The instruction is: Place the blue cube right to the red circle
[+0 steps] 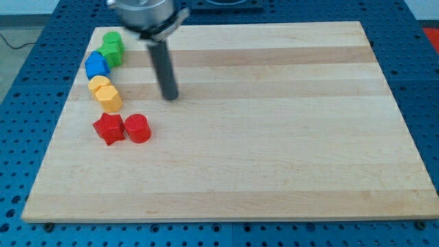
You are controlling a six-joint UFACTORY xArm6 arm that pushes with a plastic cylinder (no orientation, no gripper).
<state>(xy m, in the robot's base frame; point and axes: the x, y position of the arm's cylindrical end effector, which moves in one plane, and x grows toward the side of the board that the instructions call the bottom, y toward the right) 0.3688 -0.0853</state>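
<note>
blue cube: small, blue, flat on the surface, near the view's left edge toward the top | red circle: short red cylinder, upright, toward the view's bottom from the cube, slightly to its right, well apart from it

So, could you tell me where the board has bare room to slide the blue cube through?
Free: everything from my tip to the view's right edge of the board, and the strip right of the red circle. Crowded: the left column, where green blocks, blue cube, yellow blocks and red star sit close together.
</note>
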